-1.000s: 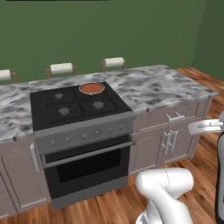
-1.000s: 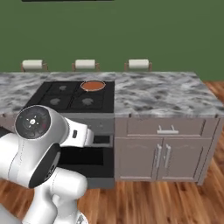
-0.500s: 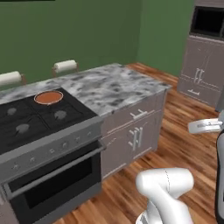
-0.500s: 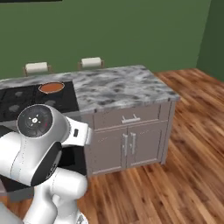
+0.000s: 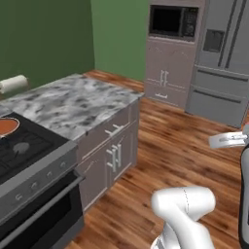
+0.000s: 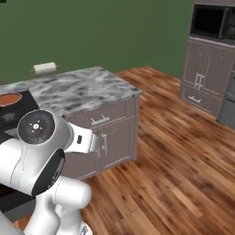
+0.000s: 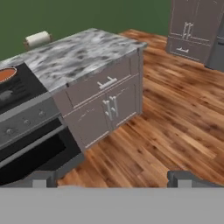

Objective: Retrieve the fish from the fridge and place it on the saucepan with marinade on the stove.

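Fridge (image 5: 224,58) shut, cut off at the frame's right edge, so no telling where the fish sits. Saucepan (image 5: 7,127) half-cropped on the stove (image 5: 26,155) at the counter's left end. Gripper (image 7: 112,178) wide open, empty.

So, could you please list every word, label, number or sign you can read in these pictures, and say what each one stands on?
No text can be read.
The microwave front shows no lettering.
The fridge and its dark dispenser recess carry no brand or label.
The stove knobs are blurred; any markings cannot be read.
The dial-like marks on the robot's joint cap are illegible.
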You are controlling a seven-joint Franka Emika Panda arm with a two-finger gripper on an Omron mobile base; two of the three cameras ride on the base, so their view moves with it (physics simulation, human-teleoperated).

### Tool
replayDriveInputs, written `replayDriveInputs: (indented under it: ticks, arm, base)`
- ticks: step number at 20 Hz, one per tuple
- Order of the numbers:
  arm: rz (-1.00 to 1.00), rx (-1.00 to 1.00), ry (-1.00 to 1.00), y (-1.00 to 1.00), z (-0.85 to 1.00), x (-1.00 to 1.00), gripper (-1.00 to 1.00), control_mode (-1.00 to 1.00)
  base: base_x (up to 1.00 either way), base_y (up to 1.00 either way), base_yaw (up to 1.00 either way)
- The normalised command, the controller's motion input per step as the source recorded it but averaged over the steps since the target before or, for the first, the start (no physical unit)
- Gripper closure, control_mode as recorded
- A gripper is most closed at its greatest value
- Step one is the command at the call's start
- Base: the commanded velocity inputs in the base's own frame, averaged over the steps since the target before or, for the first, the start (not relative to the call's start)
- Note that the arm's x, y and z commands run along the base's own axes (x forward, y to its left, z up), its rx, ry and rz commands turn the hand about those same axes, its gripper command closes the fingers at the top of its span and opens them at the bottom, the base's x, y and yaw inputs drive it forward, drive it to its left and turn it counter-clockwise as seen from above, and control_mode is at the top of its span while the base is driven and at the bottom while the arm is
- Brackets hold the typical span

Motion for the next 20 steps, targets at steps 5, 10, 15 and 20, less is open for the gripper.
replayDriveInputs:
  ticks: [5, 10, 15, 20]
  arm:
    - [0.0, 0.0, 0.0, 0.0, 0.0, 0.0, -1.0, 1.0]
    - [0.0, 0.0, 0.0, 0.0, 0.0, 0.0, -1.0, 1.0]
    - [0.0, 0.0, 0.0, 0.0, 0.0, 0.0, -1.0, 1.0]
    - [0.0, 0.0, 0.0, 0.0, 0.0, 0.0, -1.0, 1.0]
  base:
    - [0.05, 0.0, -0.44]
    - [0.22, 0.0, -0.39]
    - [0.45, 0.0, -0.37]
    - [0.73, 0.0, -0.36]
